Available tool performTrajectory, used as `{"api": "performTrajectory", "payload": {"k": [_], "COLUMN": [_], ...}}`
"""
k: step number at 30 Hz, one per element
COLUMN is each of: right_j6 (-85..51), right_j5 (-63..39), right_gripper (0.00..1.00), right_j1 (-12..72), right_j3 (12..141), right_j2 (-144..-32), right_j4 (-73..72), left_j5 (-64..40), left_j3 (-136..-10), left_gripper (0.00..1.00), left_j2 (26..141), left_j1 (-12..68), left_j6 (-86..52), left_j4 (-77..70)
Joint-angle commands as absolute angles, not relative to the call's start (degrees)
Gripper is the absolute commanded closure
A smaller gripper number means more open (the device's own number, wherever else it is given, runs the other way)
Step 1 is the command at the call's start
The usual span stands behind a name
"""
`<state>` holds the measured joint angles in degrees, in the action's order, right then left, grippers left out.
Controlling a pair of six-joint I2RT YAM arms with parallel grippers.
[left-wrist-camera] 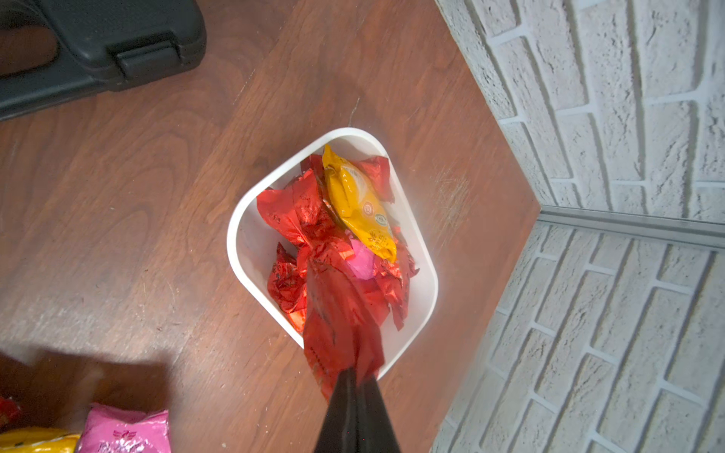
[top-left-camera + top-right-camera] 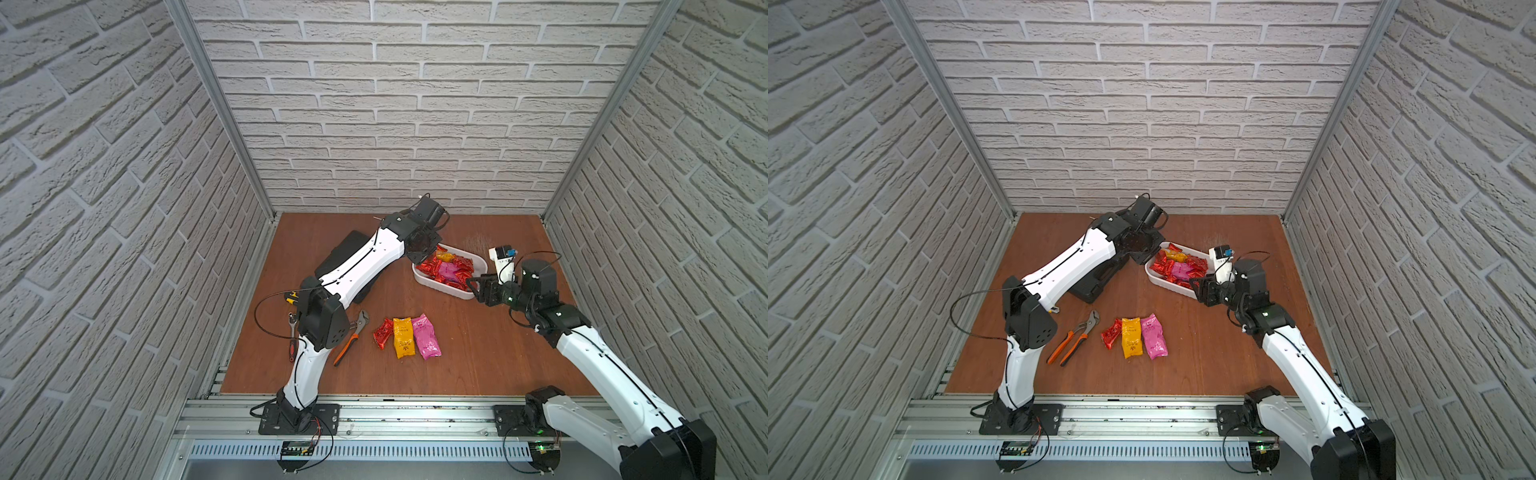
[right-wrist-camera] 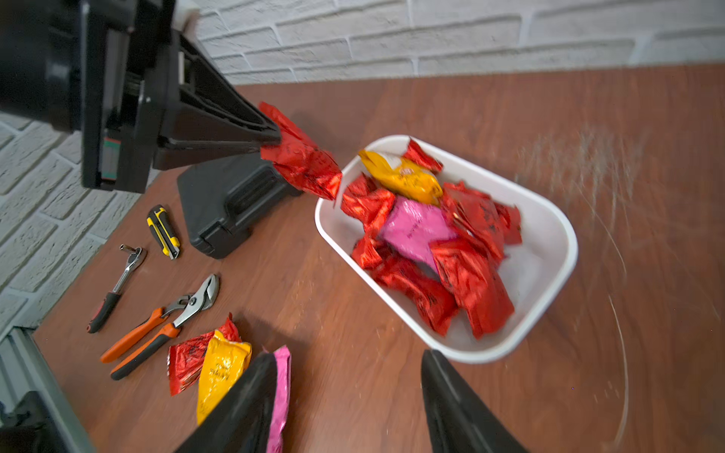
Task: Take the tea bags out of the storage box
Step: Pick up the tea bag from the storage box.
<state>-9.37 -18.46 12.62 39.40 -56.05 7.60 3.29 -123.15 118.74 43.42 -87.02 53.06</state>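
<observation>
Red foil crowds the box [image 2: 440,287] in both top views, and three tea bags [image 2: 403,337] lie in a row on the tabletop [image 2: 478,353], set well clear of it. Left wrist: my left fingers [image 1: 341,412] are clenched on one red bag [image 1: 337,313] by its edge, so it hangs free above the box. Right wrist: my right fingers [image 3: 451,408] are spread and empty, hovering near the rim, ready to take the red bag from my left gripper, I'd judge.
</observation>
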Motion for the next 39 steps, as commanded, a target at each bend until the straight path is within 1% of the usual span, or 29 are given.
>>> {"api": "performTrajectory", "payload": {"k": [1,5,7,9,12,16,21,24,27,30,33,35,38,39], "right_j6": [3.32,8.68,9.28,10.2,11.72,13.04,12.87,12.4,11.98,11.26,9.69,9.04,8.31,7.88], "right_j5": [-21.88,-20.98,-19.75,-18.61,-17.63,-16.13,-14.7,-15.56,-15.57,-15.83,-16.68,-17.27,-18.1,-18.4], "right_gripper": [0.35,0.31,0.27,0.24,0.19,0.18,0.24,0.29,0.36,0.48,0.66,0.76,0.87,0.9], "right_j1": [15.28,18.11,19.55,20.85,23.03,25.21,25.66,25.88,26.02,26.02,26.02,26.1,26.1,26.1], "right_j3": [34.55,37.22,36.83,37.09,39.04,41.94,44.11,45.25,45.85,46.55,46.69,46.72,46.76,46.71], "right_j2": [-57.26,-63.88,-66.85,-69.79,-74.45,-79.77,-84.27,-86.13,-87.25,-87.8,-87.89,-87.5,-86.44,-85.99], "right_j4": [-14.78,-15.35,-20.52,-24.67,-27.85,-31.22,-34.94,-35.32,-35.69,-35.33,-35.51,-35.06,-33.01,-32.25], "left_j5": [1.86,1.78,1.29,0.8,0.22,0.19,0.61,1.01,1.23,1.59,1.82,1.91,2.52,2.92], "left_j3": [-119.97,-116.91,-115.11,-113.74,-112.06,-109.85,-108.81,-108.41,-108.03,-108.2,-108.19,-108.37,-108.34,-108.28], "left_gripper": [1.0,1.0,1.0,1.0,1.0,1.0,1.0,1.0,1.0,1.0,1.0,1.0,1.0,0.93], "left_j2": [113.23,110.57,109.66,108.71,107.66,106.12,104.79,104.18,103.79,103.64,103.76,103.81,103.73,103.74], "left_j1": [43.15,42.98,43.04,42.98,42.98,42.9,42.89,42.87,42.8,42.84,42.84,42.83,42.83,42.81], "left_j6": [-90.56,-92.15,-93.25,-94.08,-95.02,-95.95,-96.3,-96.31,-96.56,-96.59,-96.6,-96.64,-96.67,-96.54], "left_j4": [50.93,49.67,48.91,48.42,48.03,47.52,48.16,48.74,48.96,49.26,49.26,49.26,49.22,49.12]}}
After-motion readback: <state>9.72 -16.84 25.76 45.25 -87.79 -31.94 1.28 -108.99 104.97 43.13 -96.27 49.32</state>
